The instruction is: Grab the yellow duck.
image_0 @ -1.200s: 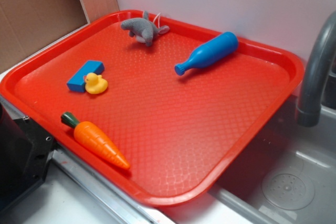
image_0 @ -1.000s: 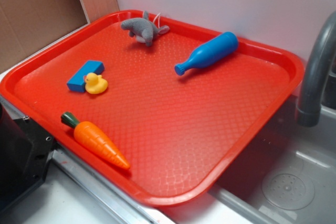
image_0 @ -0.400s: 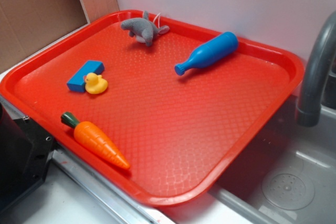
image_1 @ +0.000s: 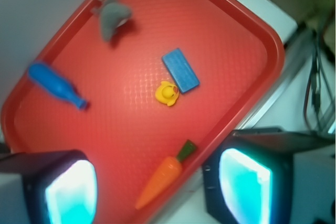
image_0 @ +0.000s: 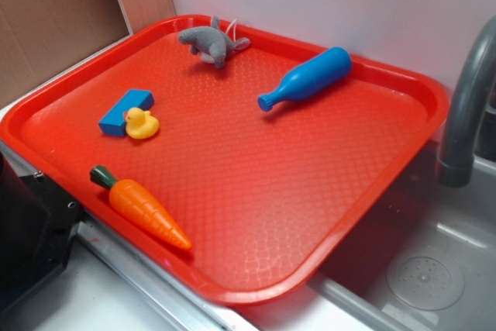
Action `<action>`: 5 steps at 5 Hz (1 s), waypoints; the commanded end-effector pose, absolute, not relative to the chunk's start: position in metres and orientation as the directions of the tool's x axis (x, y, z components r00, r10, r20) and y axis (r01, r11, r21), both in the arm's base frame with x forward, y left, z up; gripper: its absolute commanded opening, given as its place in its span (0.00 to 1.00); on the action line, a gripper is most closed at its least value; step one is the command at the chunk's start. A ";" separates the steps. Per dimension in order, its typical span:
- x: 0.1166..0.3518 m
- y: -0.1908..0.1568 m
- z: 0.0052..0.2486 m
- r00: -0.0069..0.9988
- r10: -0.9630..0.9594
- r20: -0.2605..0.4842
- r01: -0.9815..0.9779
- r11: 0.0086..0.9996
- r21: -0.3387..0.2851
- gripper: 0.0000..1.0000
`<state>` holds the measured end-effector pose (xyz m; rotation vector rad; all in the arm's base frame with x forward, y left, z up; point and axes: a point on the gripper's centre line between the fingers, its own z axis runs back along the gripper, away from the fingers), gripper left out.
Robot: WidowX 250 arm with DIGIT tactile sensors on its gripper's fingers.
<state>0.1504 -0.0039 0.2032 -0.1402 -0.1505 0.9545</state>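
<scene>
The yellow duck (image_0: 141,123) sits on the red tray (image_0: 372,75), touching the blue block (image_0: 124,111) at its 10 o'clock. The hand (image_1: 157,187) hovers high above, fingers (image_1: 71,190) spread.

Your exterior camera is looking down at an angle across the red tray (image_0: 403,141) from nearby. Your wrist camera is looking steeply down from high above, showing most of the tray (image_1: 270,51).
</scene>
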 end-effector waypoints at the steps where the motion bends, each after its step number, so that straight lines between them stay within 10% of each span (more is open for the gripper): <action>1: 0.171 0.013 0.173 0.302 0.953 0.029 -0.934 0.302 -0.191 1.00; 5: 0.194 0.032 0.081 0.132 0.984 0.120 -0.988 0.140 -0.065 1.00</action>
